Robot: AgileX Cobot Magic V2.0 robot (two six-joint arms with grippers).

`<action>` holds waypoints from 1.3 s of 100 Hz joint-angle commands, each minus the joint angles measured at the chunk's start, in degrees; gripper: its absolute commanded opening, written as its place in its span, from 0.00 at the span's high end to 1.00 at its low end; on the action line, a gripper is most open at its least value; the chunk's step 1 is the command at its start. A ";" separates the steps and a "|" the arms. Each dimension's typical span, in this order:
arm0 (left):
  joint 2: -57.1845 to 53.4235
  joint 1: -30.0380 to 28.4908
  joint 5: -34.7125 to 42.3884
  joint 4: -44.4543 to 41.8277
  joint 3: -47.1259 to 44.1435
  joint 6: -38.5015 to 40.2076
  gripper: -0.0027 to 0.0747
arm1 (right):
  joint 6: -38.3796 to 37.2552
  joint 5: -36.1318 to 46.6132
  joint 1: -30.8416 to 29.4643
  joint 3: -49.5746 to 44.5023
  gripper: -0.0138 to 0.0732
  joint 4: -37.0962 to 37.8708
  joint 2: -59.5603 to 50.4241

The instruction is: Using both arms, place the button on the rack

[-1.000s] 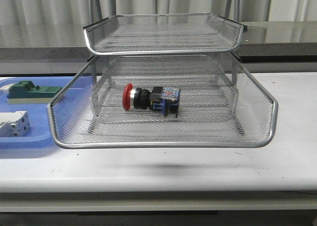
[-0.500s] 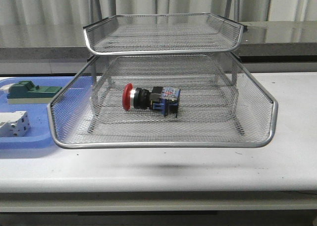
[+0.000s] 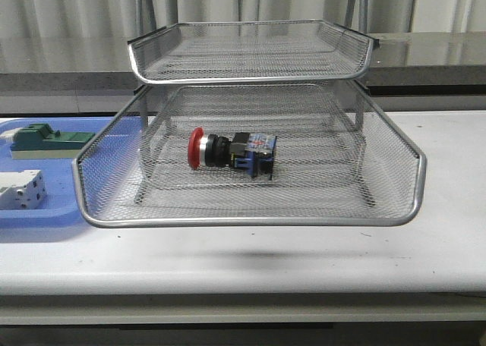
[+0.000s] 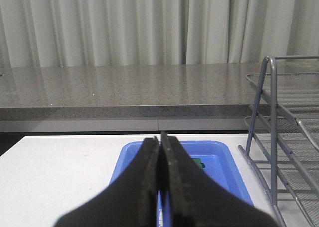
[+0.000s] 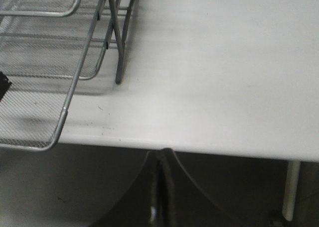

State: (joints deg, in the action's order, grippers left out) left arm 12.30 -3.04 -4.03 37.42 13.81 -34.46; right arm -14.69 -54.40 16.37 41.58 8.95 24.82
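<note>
white table, button lying in rack, both grippers closed, apart

Shiny wire-mesh metal rack, glossy red-capped plastic button.

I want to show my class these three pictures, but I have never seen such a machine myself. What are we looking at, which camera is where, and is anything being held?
This is a robot with two arms, each ending in a pincer. The wide picture looks forward over a white table. On it stands a wire rack, and a button with a red cap lies on its side in the rack's lower visible tier. To the left is a blue tray with a green part and a white part. No arm shows in that picture.

The other two pictures come from cameras on the wrists. The left pincer is shut and points over the blue tray. The right pincer is also shut, near the table's edge beside the rack. Neither holds anything.
</note>
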 commanded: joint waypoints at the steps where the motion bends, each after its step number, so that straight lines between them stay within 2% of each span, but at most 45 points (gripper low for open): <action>1: 0.48 -0.13 4.03 0.54 1.58 0.64 0.99 | 0.11 7.74 0.00 1.82 0.97 0.31 0.52; 14: 0.48 -0.13 4.03 0.54 1.58 0.64 0.99 | 0.11 11.94 0.00 1.82 0.97 -3.21 4.24; 41: 0.48 -0.13 4.03 0.54 1.58 0.64 0.99 | 0.37 10.32 0.03 1.82 0.97 -18.27 20.83; 55: 0.48 -0.13 4.03 0.54 1.58 0.64 0.99 | 4.56 10.08 1.67 1.82 0.97 -24.76 29.08; 74: 0.48 -0.13 4.03 0.54 1.58 0.64 0.99 | 5.54 11.76 6.95 1.82 0.97 -25.97 36.90; 130: 0.48 -0.13 4.03 0.54 1.58 0.64 0.99 | 5.31 24.87 25.93 1.82 0.96 -29.74 51.51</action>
State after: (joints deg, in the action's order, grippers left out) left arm 12.30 -3.04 -3.77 37.42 13.81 -34.46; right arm -9.95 -34.26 40.42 41.72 -19.75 76.08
